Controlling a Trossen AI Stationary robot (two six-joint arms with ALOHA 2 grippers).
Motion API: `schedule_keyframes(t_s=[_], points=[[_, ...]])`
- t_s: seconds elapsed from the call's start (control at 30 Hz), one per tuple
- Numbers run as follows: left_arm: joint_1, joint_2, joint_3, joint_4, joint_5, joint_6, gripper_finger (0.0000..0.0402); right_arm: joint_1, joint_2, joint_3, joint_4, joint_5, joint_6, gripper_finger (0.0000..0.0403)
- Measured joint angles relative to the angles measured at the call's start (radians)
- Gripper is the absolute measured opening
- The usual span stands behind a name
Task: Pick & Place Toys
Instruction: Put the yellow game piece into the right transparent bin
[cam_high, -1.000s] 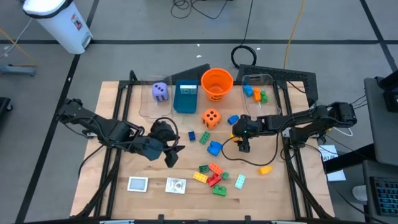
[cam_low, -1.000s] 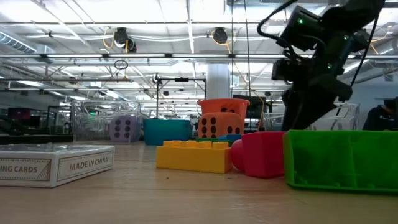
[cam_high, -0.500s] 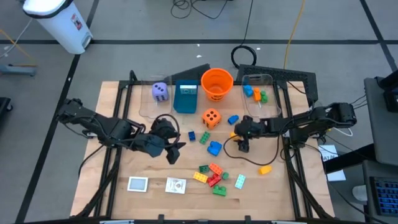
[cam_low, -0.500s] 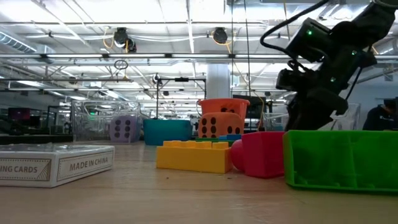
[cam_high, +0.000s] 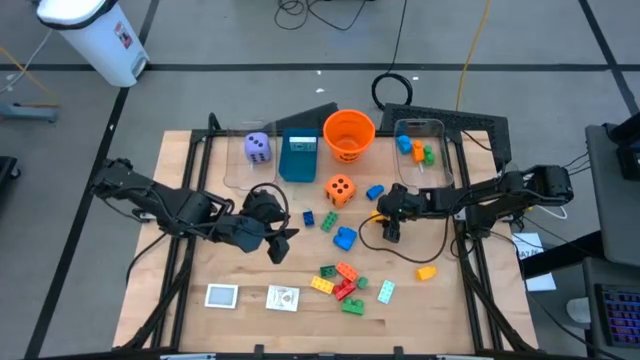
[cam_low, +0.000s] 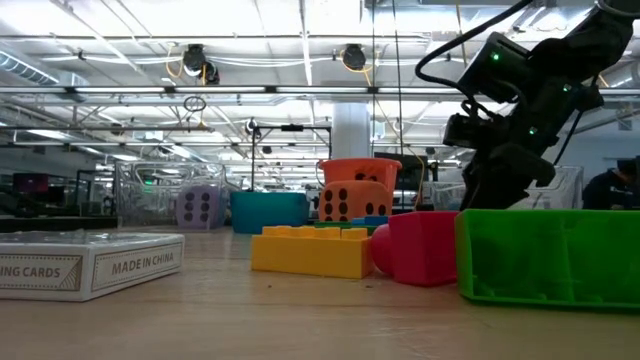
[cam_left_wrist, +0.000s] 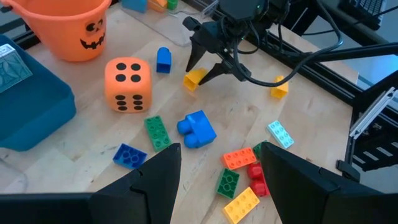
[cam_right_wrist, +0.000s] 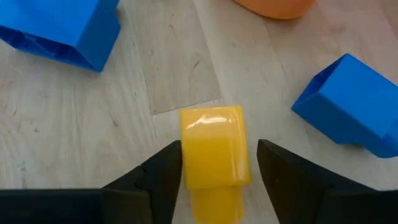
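My right gripper (cam_right_wrist: 217, 182) is open and points down over a small yellow brick (cam_right_wrist: 213, 146) on the table, with one finger on each side of it. This also shows in the left wrist view (cam_left_wrist: 205, 65). The brick lies right of the orange die (cam_high: 340, 189) and near a big blue brick (cam_high: 345, 237). My left gripper (cam_high: 278, 243) is open and empty at the table's middle left. More bricks (cam_high: 345, 282) lie near the front, and another yellow brick (cam_high: 427, 271) lies to the right. The purple die (cam_high: 257, 146) sits at the back left. Two white cards (cam_high: 222, 296) lie at the front left. My right gripper's fingers (cam_right_wrist: 163, 177) stand beside the yellow brick's two sides (cam_right_wrist: 186, 155), coming from above. The gaps are very narrow, and I cannot tell whether they touch it. The brick rests on the table.
An orange bucket (cam_high: 349, 135), a teal box (cam_high: 298, 157) and two clear bins (cam_high: 420, 150) stand along the back, the right bin holding a few bricks. A small blue brick (cam_high: 375, 192) lies just behind the right gripper. A black cable loops above the table by the right arm.
In the low view, my right arm's wrist has shifted a little lower. Its fingers stay low over the same spot.
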Motion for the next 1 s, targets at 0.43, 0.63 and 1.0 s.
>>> schedule_keyframes(t_s=[0.43, 0.63, 1.0], points=[[0.0, 0.0, 0.0, -0.001, 0.0, 0.005, 0.023, 0.002, 0.0, 0.031, 0.092, -0.08, 0.016, 0.0137], [0.0, 0.0, 0.0, -0.001, 0.0, 0.008, 0.023, 0.017, 0.0, 0.151, 0.091, -0.081, -0.012, 0.0148], [0.036, 0.0, 0.0, 0.0, 0.0, 0.001, 0.023, 0.055, 0.0, 0.562, -0.092, -0.042, -0.109, 0.0145]])
